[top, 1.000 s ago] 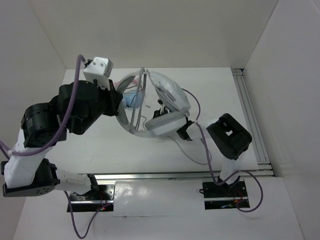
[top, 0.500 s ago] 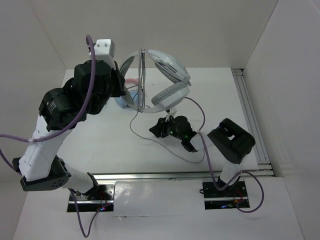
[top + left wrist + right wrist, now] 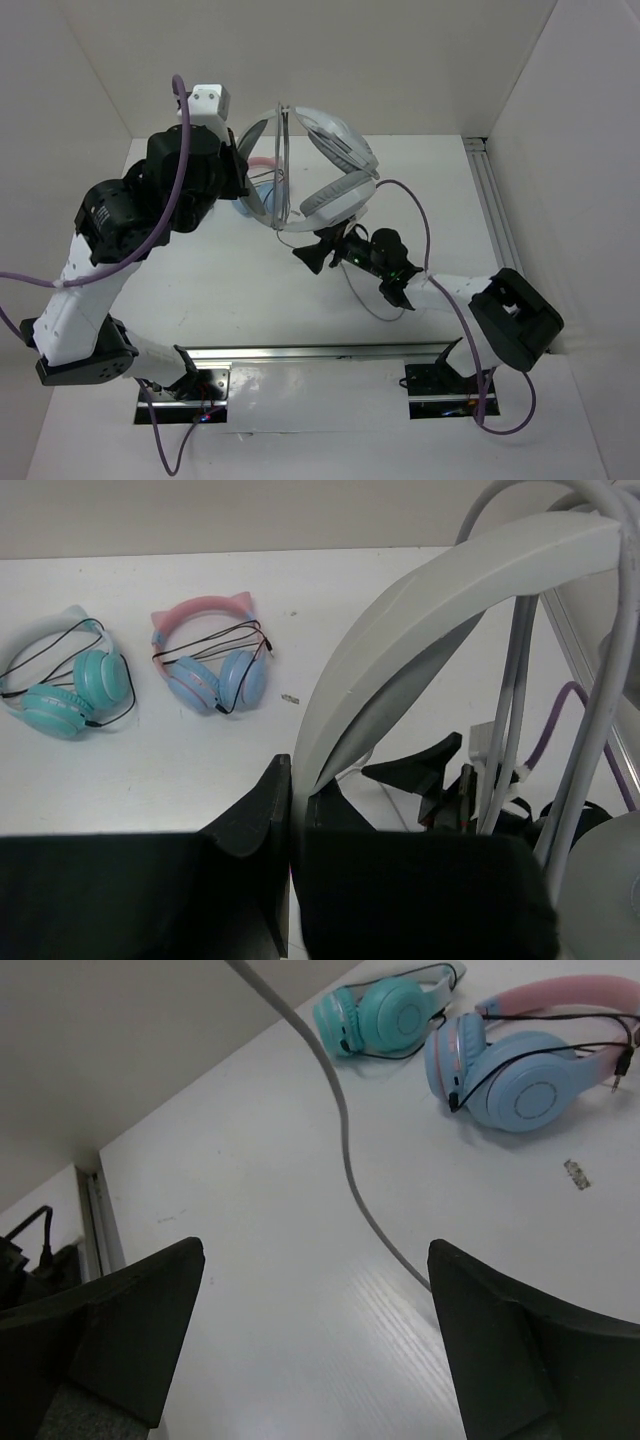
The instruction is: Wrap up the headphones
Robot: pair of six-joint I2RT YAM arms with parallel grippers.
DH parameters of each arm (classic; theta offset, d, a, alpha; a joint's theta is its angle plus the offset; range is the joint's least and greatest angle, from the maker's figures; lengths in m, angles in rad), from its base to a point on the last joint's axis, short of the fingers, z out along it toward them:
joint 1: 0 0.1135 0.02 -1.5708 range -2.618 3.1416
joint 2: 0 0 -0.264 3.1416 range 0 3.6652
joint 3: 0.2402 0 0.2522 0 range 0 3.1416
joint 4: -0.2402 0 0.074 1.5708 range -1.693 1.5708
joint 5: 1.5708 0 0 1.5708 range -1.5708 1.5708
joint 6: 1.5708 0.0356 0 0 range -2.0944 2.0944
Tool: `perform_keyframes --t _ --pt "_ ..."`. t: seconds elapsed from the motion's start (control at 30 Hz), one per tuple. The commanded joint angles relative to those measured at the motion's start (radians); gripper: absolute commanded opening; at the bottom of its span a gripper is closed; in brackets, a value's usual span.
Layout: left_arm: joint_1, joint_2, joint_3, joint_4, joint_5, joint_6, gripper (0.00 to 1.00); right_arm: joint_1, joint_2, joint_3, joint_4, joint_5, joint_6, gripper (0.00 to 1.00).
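Item: headphones (image 3: 338, 150) — white-and-grey, held aloft over the table (image 3: 200, 285), headband pinched in the left gripper (image 3: 298, 800). The cable (image 3: 345, 1140) is partly wound, the rest hanging loose. Right gripper (image 3: 318, 250) — fingers spread, empty. Over the last second it has come away from the ear cups and reached beneath them, probably for the cable. Teal pair (image 3: 70, 685) and cat-ear pair (image 3: 215, 665) lie side by side.

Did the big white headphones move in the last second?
Yes. In the top view the headphones have shifted away from the long metal rail, toward the far side of the scene, with the left gripper clamped on their headband.
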Motion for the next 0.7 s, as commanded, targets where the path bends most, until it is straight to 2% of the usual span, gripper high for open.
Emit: perform_keyframes --t 0.0,0.07,0.17,0.33,0.43,0.47,0.5,0.53,0.63,0.67 --pt "0.001 -0.018 0.018 0.104 0.021 -0.079 0.0 0.057 0.049 0.067 -0.119 -0.031 -0.102 1.0" --pt "0.001 -0.009 0.03 0.104 0.031 -0.079 0.0 0.107 0.116 0.109 -0.17 0.006 -0.146 1.0" --pt "0.001 0.0 0.05 0.094 0.041 -0.079 0.0 0.143 0.21 0.127 -0.179 0.139 -0.166 1.0" --pt "0.001 -0.009 0.059 0.085 0.051 -0.079 0.0 0.152 0.33 0.181 -0.165 0.197 -0.185 1.0" --pt "0.001 -0.02 0.059 0.085 0.06 -0.088 0.0 0.164 0.393 0.21 -0.153 0.237 -0.194 0.88" --pt "0.001 -0.02 0.059 0.085 0.06 -0.088 0.0 0.164 0.405 0.21 -0.144 0.237 -0.194 0.8" --pt "0.001 -0.02 0.059 0.085 0.06 -0.088 0.0 0.164 0.425 0.221 -0.144 0.237 -0.194 0.67" --pt "0.001 -0.03 0.059 0.085 0.06 -0.088 0.0 0.164 0.425 0.221 -0.144 0.237 -0.194 0.64" --pt "0.001 -0.03 0.059 0.076 0.06 -0.088 0.0 0.164 0.437 0.221 -0.116 0.259 -0.194 0.64" --pt "0.001 -0.03 0.059 0.076 0.071 -0.088 0.0 0.164 0.437 0.221 -0.116 0.259 -0.194 0.67"
